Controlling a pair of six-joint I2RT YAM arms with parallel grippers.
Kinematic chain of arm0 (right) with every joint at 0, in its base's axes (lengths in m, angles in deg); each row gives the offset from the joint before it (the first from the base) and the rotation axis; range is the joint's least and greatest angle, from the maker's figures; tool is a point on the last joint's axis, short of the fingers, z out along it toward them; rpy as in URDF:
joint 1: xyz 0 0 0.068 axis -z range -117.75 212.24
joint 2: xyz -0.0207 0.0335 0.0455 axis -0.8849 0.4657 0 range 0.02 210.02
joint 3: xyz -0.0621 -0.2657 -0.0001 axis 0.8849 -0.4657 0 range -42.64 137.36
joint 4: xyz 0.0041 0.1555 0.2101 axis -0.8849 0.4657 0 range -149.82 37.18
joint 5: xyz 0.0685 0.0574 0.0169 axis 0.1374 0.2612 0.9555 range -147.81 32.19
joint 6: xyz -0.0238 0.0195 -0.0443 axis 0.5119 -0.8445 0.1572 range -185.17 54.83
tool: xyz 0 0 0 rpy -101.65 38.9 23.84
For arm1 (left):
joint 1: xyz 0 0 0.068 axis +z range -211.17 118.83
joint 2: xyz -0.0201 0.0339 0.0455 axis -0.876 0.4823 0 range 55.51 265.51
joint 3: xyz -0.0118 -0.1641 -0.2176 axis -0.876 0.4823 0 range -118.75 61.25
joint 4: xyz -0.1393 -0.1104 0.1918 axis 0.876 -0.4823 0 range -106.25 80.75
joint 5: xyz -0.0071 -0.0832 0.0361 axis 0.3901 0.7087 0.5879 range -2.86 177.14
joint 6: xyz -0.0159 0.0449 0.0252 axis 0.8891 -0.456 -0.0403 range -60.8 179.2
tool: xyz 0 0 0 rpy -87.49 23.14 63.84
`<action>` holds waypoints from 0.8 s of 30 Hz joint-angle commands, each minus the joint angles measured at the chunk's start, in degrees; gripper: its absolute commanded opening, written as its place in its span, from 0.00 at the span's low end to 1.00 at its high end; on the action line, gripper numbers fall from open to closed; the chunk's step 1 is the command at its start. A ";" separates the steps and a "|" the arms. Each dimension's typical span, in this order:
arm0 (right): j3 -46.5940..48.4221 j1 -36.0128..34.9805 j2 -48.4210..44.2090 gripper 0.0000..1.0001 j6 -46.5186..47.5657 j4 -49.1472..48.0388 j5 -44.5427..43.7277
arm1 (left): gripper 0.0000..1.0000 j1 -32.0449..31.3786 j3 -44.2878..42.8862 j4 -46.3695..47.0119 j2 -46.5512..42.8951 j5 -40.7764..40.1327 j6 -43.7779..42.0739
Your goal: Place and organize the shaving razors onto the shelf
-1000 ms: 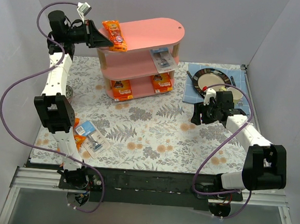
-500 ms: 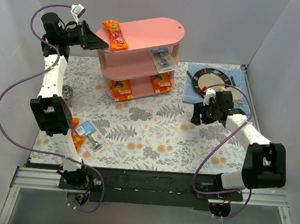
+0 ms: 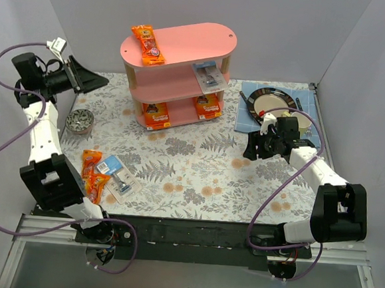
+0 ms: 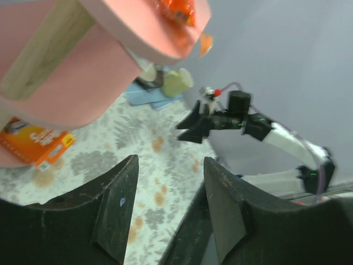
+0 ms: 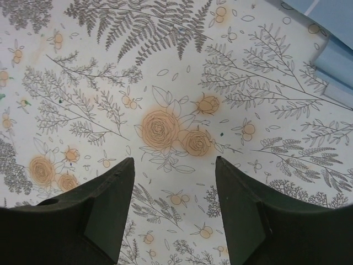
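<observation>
The pink shelf stands at the back centre. A long orange bag lies on its top board. A blister pack is on the middle tier, and orange cards are on the bottom tier. More orange packs and blister packs lie on the table at the near left. My left gripper is open and empty, well to the left of the shelf. Its view shows the shelf, the bag's end and an orange card. My right gripper is open and empty above the tablecloth.
A dark gold-rimmed plate sits on a blue mat at the back right, with the mat's corner in the right wrist view. A round metal tin lies at the left. Grey walls close in both sides.
My left gripper has drawn back from the shelf's top board to the left and lower. The orange bag stays on top. The right arm has not moved.
</observation>
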 commanded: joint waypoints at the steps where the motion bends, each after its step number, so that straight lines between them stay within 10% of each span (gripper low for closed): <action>1: 3.63 -1.70 0.11 0.67 1.55 -2.64 6.29 | 0.51 -1.21 8.03 -29.19 -8.61 -18.23 -30.01; 7: 6.18 -11.89 0.37 0.67 4.90 -3.52 6.29 | 0.50 -1.21 21.15 -35.99 -13.72 -42.27 -37.10; 16: 8.64 -27.00 2.39 0.67 9.90 -5.53 3.23 | 0.49 -1.65 24.59 -38.54 -4.84 -51.44 -46.86; 24: 27.69 -40.63 23.43 0.67 -5.80 -12.40 -8.55 | 0.53 -1.56 21.17 -33.09 -9.59 -53.03 -32.20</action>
